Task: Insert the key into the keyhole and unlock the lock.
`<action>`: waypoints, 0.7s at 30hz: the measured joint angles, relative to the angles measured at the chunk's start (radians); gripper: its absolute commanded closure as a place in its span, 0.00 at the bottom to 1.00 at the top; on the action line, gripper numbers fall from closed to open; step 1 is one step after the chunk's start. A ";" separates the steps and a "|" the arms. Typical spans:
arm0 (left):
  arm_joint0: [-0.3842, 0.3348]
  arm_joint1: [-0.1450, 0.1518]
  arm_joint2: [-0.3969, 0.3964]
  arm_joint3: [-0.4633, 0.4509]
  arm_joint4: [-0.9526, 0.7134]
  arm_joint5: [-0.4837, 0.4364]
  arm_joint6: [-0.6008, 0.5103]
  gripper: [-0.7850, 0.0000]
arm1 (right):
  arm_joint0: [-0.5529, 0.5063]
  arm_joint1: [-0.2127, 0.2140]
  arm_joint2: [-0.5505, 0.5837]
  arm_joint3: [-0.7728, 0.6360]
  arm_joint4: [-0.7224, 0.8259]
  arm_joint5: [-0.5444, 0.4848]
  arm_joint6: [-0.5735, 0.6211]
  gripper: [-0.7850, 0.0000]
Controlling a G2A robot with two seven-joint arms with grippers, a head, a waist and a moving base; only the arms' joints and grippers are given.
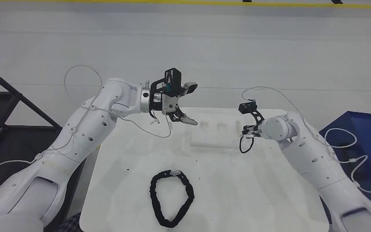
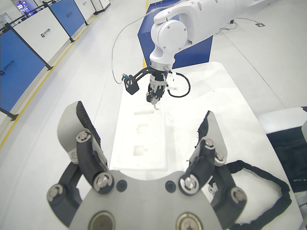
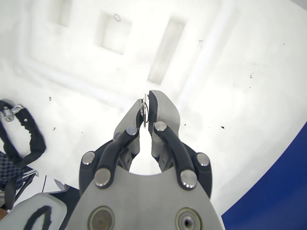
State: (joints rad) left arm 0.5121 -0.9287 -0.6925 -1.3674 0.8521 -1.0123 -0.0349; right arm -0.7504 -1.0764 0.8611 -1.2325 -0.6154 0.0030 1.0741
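Top view: the left gripper [image 1: 192, 105] hangs over the far-left part of the table [image 1: 249, 191], fingers spread, holding nothing. The right gripper [image 1: 248, 133] is over the right end of the foam tray [image 1: 214, 138]. The chain lock [image 1: 153, 194] lies in a loop on the near side, with its lock head [image 1: 173, 173] at the loop's far end.

Left wrist view: the left gripper [image 2: 144, 125] is wide open. Across the foam tray [image 2: 158, 140], the right gripper [image 2: 154, 98] points down with the key [image 2: 156, 107] sticking out below its tips. The chain lock [image 2: 266, 180] is at the lower right.

Right wrist view: the right gripper [image 3: 145, 96] is clamped on the key [image 3: 144, 113], held edge-on. The chain lock [image 3: 36, 140] is well apart from it, the metal lock head [image 3: 10, 113] showing.

Judgement: the lock lies nearer the robot than the key and to its left. The left arm looks better placed to steady the lock head. The keyhole's direction is too small to tell.
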 measured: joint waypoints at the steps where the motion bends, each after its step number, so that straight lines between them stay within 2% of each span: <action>1: 0.000 0.000 0.000 0.000 0.000 0.000 0.000 0.00 | -0.012 0.008 0.024 -0.031 0.013 -0.012 0.012 1.00; 12: 0.000 0.000 0.000 0.000 0.000 0.000 0.000 0.00 | -0.140 0.067 0.241 -0.280 0.185 -0.124 0.100 1.00; 21: 0.000 0.000 0.000 0.000 0.000 0.000 0.000 0.00 | -0.237 0.095 0.407 -0.396 0.402 -0.202 0.077 1.00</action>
State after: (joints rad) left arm 0.5121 -0.9287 -0.6925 -1.3674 0.8521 -1.0123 -0.0349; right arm -0.9874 -0.9817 1.2679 -1.6286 -0.2135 -0.1990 1.1514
